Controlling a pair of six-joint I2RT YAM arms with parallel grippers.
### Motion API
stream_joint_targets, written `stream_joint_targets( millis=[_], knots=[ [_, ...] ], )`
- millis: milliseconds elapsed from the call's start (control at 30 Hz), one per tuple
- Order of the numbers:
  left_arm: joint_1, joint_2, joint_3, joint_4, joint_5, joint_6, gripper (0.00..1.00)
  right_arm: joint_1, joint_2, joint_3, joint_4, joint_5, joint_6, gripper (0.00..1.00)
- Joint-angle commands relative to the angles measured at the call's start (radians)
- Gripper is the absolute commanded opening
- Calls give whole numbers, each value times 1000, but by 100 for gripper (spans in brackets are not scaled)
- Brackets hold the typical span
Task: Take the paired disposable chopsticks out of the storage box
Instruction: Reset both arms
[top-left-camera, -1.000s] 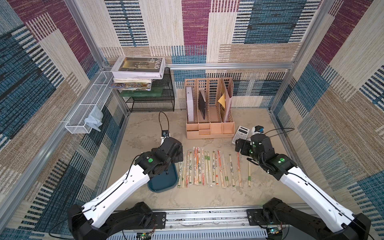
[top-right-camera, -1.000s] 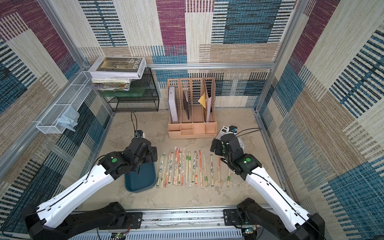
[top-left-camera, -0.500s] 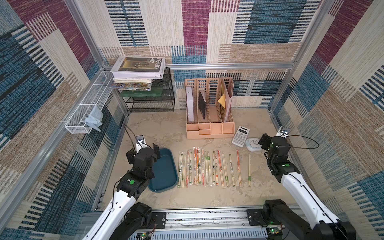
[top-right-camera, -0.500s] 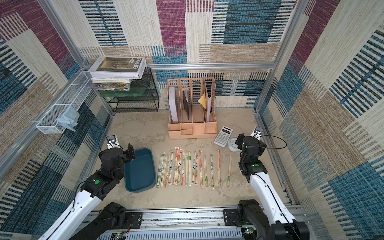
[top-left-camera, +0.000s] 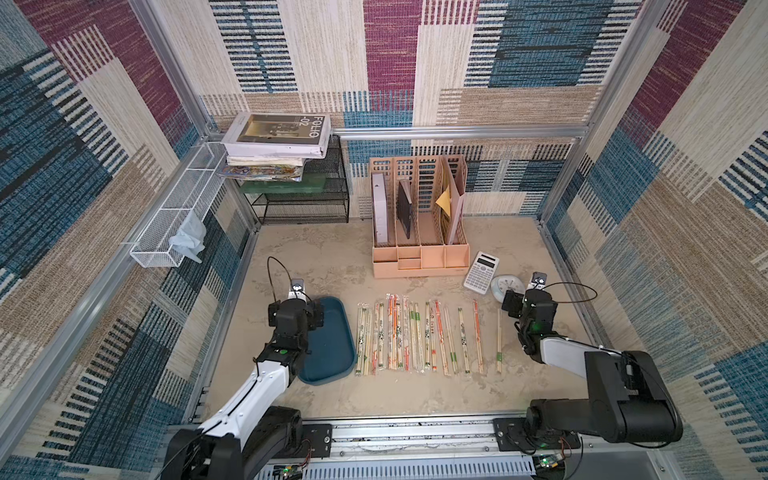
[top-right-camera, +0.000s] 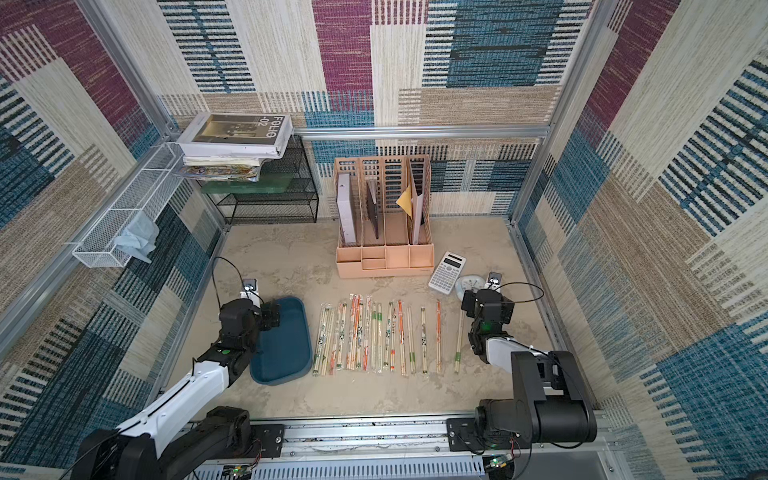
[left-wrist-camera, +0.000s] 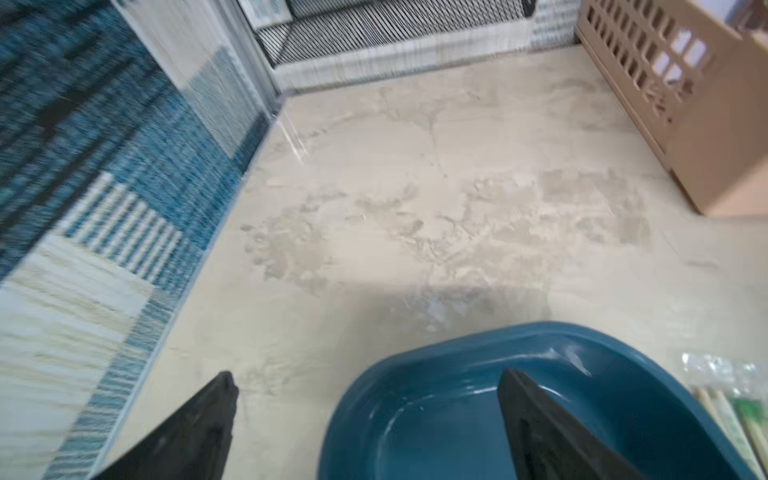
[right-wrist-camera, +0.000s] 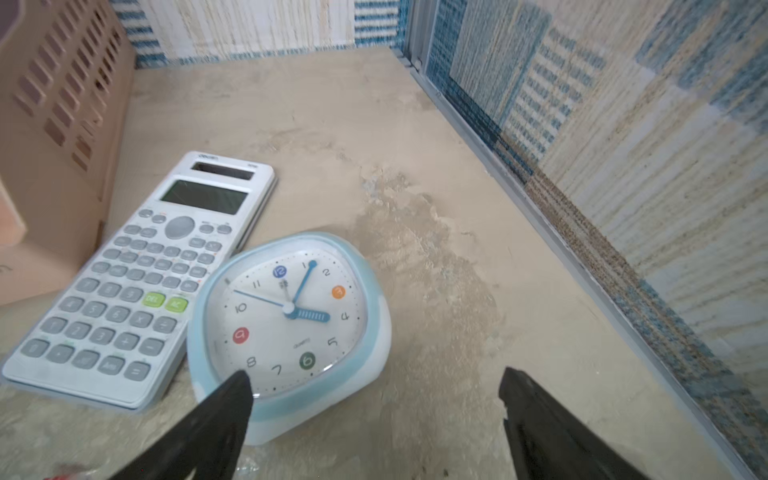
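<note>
1. Top views both show the paired disposable chopsticks (top-left-camera: 415, 338) (top-right-camera: 374, 338) lying outside the storage box (top-left-camera: 332, 357) (top-right-camera: 286, 353). They form one row on the table (top-left-camera: 415, 395) just beside the box's long side, each pair parallel to that side. The pairs nearest the box are packed close, and those farther from it are spread apart.
2. Each pair is two thin, pale bamboo sticks in a clear, glossy sleeve. The prints are green bands, orange-red stripes or black-and-white panda-like marks.
3. The storage box is a shallow tray of dark teal-blue plastic, rectangular with rounded corners and a low rim. In the left wrist view its smooth inner surface (left-wrist-camera: 436, 415) shines with pale reflections.
4. The left gripper (left-wrist-camera: 368, 374) hangs over the box's end with its jaws spread wide and nothing between them. One black finger is above the box's floor and the other is above the table outside the rim.
5. The right gripper (right-wrist-camera: 374, 372) is beyond the end of the row farthest from the box, jaws wide and holding nothing. In the right wrist view one finger overlaps the edge of a pale blue clock (right-wrist-camera: 291, 316), which lies just beside a grey-white calculator (right-wrist-camera: 137, 282).
6. The table is matte beige with a mottled, stone-like pattern; a peach slotted file organiser (top-left-camera: 419, 232) stands well behind the box
</note>
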Motion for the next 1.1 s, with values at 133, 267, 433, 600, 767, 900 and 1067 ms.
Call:
stream_joint_targets(
  millis=[133,267,433,600,767,900,1067],
  knots=[
    [27,316,-17,493,103,9,99,6,138,-129,574,-179,-133,96],
    [84,381,51,424,186,-25,100,-19,142,-57,433,-264,-132,96],
    [133,435,108,370,283,-42,99,-31,140,-46,406,-292,-121,96],
    [169,440,133,324,353,-62,99,-30,131,-54,410,-291,-121,96],
    [170,438,135,320,353,-61,99,-26,131,-54,410,-285,-124,96],
    [170,437,135,321,353,-61,99,-26,133,-52,408,-286,-124,96],
    [169,440,136,317,353,-61,99,-34,143,-34,384,-302,-121,96]
  ],
)
